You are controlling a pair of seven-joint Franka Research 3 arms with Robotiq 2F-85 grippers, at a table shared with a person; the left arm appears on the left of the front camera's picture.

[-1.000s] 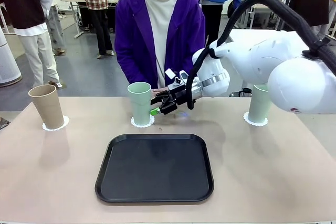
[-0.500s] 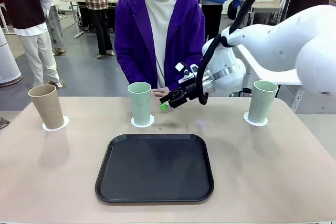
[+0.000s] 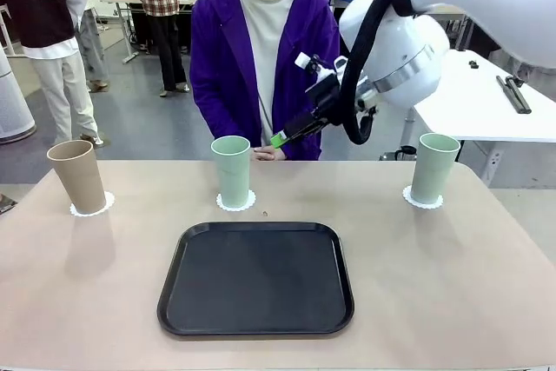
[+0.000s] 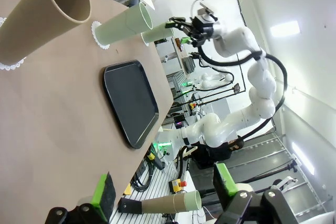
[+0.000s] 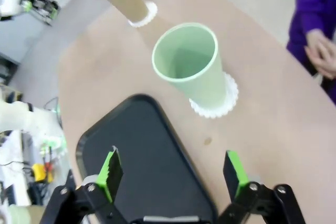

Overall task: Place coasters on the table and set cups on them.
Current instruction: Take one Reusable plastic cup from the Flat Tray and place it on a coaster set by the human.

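Note:
Three cups stand upright on white lacy coasters along the far side of the tan table point(image 3: 452, 284). The tan-brown cup point(image 3: 76, 175) is at the left on its coaster point(image 3: 91, 208). A mint cup point(image 3: 232, 169) stands in the middle on a coaster point(image 3: 236, 203), and another mint cup point(image 3: 434, 167) at the right on a coaster point(image 3: 422, 201). My right gripper point(image 3: 291, 134) hangs open and empty in the air, above and right of the middle cup point(image 5: 191, 64). My left gripper point(image 4: 164, 192) is open and empty, well above the table, far from the tan-brown cup point(image 4: 47, 17).
A black rounded tray point(image 3: 256, 277) lies bare in the table's middle, near the front. A person in a purple jacket point(image 3: 217, 58) stands at the far edge behind the middle cup, hands point(image 5: 320, 51) clasped near the table edge. A white table point(image 3: 473, 102) stands at the back right.
My right arm has risen and pulled back to the right, away from the middle mint cup. Its jaws stay open. The cups and coasters have not moved.

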